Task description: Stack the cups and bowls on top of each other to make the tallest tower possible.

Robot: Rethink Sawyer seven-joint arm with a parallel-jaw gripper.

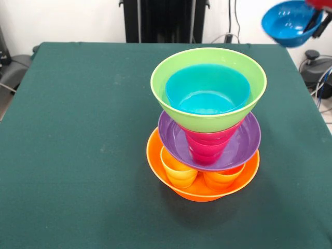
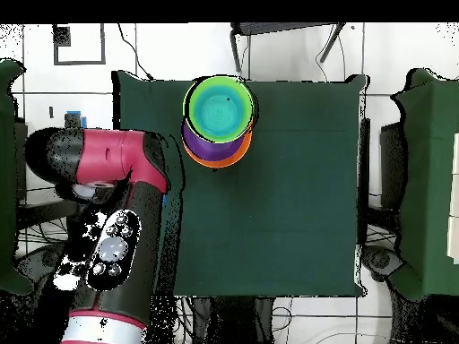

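Front view first: your gripper (image 1: 317,11) is way up in the top right corner of the frame, only partly showing, and it looks clamped on the rim of the dark blue bowl (image 1: 288,22), which hangs tilted with its opening facing the camera. That's near the right edge of the table (image 1: 78,135), with the tabletop under it.

The tower (image 1: 207,124) sits right of centre, so from the gripper it lies down and to the left. Bottom to top: big orange bowl (image 1: 199,192) with a yellow cup (image 1: 178,170) and an orange cup (image 1: 222,179) inside, then the purple bowl (image 1: 176,136), a red cup (image 1: 207,145), the lime green bowl (image 1: 207,116), and a light blue bowl (image 1: 207,91) nested in that. The open top is your target, I'd say, and you'll need to level the blue bowl out before it goes in.

Overhead view: the arm (image 2: 116,179) is folded over the left side, across the table edge. The tower shows at top centre. I can't pick out the gripper or the carried bowl here, so trust the front view for the grip.
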